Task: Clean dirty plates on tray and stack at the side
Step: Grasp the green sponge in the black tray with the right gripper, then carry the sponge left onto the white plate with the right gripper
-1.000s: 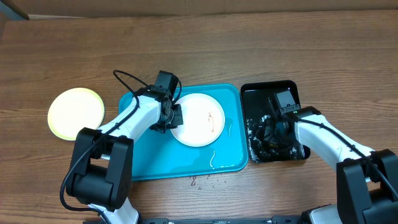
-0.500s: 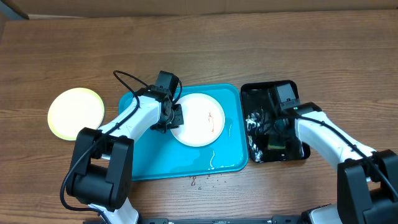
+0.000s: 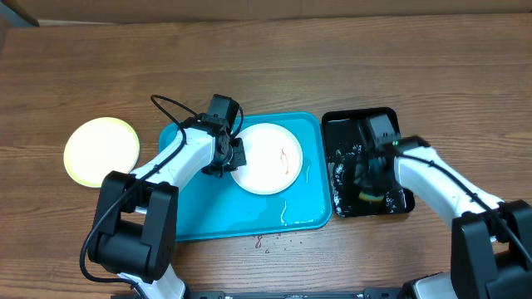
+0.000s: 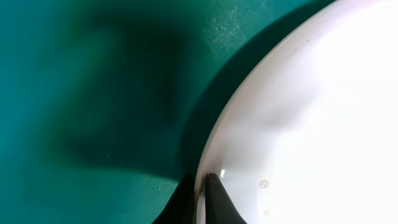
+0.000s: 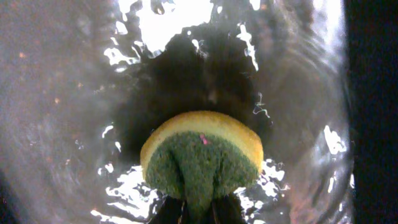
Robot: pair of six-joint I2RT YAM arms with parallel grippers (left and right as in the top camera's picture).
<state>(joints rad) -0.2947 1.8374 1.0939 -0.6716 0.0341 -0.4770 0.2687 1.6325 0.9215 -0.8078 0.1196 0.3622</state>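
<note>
A white plate [image 3: 266, 159] with a thin reddish smear lies on the cyan tray [image 3: 191, 220]. My left gripper [image 3: 226, 163] is shut on the plate's left rim. In the left wrist view its dark fingertips [image 4: 214, 196] pinch the edge of the plate [image 4: 311, 124] just over the tray [image 4: 93, 93]. A pale yellow-green plate [image 3: 101, 150] rests on the table to the tray's left. My right gripper [image 3: 371, 184] reaches down into the black tray [image 3: 359, 120], shut on a yellow and green sponge [image 5: 202, 155] over the wet floor [image 5: 62, 93].
The black tray holds water and stands right beside the cyan tray's right rim. Small reddish drops [image 3: 270, 241] spot the wood in front of the cyan tray. Thin pale streaks [image 3: 287, 216] lie on the cyan tray near its front right corner.
In the black tray my right gripper opened, then closed on the sponge, and the water's glints shifted. The left arm has not moved, and the white plate has shifted slightly to the right.
</note>
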